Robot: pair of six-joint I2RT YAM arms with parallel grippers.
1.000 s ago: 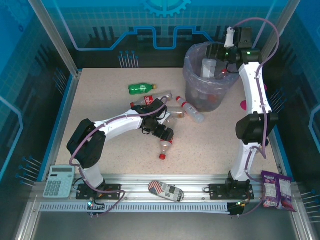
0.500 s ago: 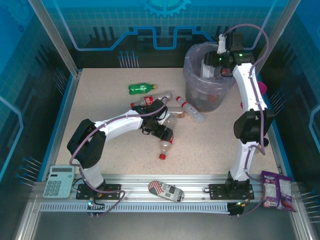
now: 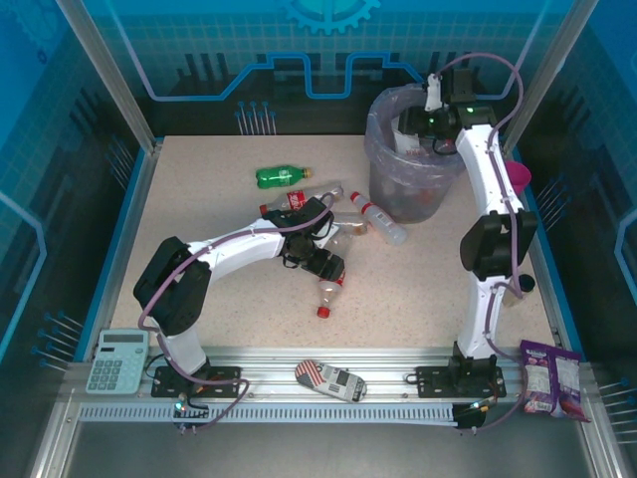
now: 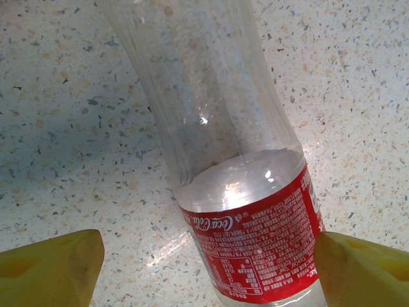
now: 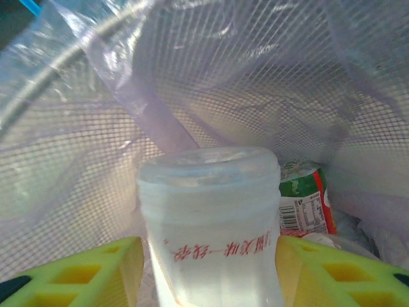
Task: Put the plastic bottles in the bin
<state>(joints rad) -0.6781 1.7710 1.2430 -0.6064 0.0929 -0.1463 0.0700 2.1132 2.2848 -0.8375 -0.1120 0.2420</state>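
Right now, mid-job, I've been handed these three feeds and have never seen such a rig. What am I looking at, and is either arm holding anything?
These are two robot arms bolted at the near edge of the table, each ending in a two-finger gripper. The wide picture is from a fixed camera above and behind them; the other two are from cameras on the wrists. Loose plastic bottles lie mid-table, one green bottle among them; the lined bin stands at the far right. The left gripper is open, its yellow fingers either side of a red-labelled bottle lying on the table, not gripping it. The right gripper reaches into the bin, fingers flanking a milky white bottle; whether it grips that one I cannot tell.
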